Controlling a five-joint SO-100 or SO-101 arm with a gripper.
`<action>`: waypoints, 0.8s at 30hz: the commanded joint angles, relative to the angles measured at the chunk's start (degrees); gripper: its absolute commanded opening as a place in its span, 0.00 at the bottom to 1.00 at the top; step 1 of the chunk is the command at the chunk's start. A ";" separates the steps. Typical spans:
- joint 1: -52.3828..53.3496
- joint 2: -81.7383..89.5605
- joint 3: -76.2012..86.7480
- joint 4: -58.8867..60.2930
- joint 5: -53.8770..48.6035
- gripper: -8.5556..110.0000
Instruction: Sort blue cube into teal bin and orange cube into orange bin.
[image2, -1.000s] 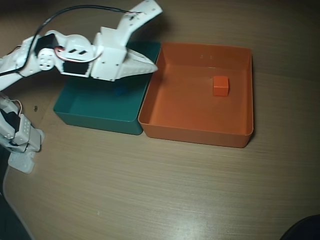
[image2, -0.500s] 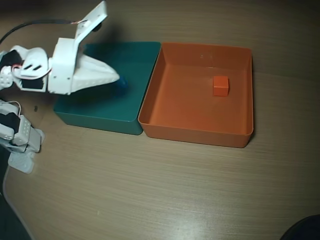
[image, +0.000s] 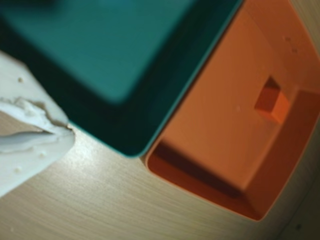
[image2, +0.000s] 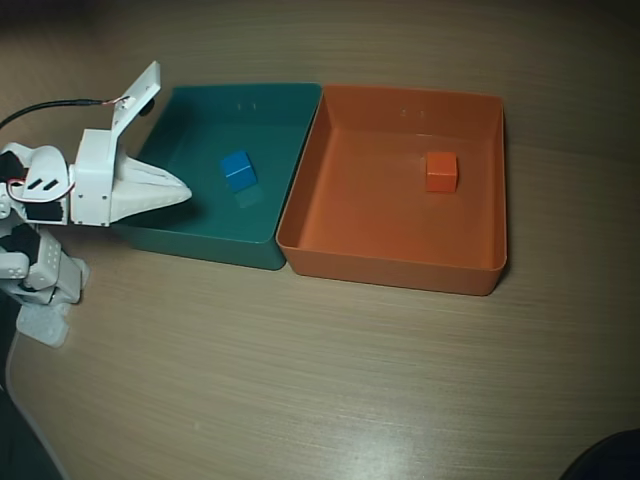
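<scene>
The blue cube lies on the floor of the teal bin, near its middle. The orange cube rests inside the orange bin, toward its far right part. Both bins stand side by side, walls touching. My white gripper hangs over the teal bin's left front corner, left of the blue cube and apart from it, shut with nothing held. In the wrist view the gripper tip sits at the left, with the teal bin, the orange bin and the orange cube beyond. The blue cube is out of that view.
The arm's base stands at the table's left edge, with a black cable arching above it. A dark object shows at the bottom right corner. Bare wooden table stretches in front of the bins.
The gripper has drawn back leftward from over the teal bin's right part to its left front corner. The blue cube, hidden under it before, now lies uncovered on the bin floor.
</scene>
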 joint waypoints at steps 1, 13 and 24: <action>0.09 6.15 2.02 -0.09 -0.79 0.02; 5.62 22.76 17.05 -0.09 -1.14 0.02; 18.19 34.63 29.97 -0.09 -0.97 0.02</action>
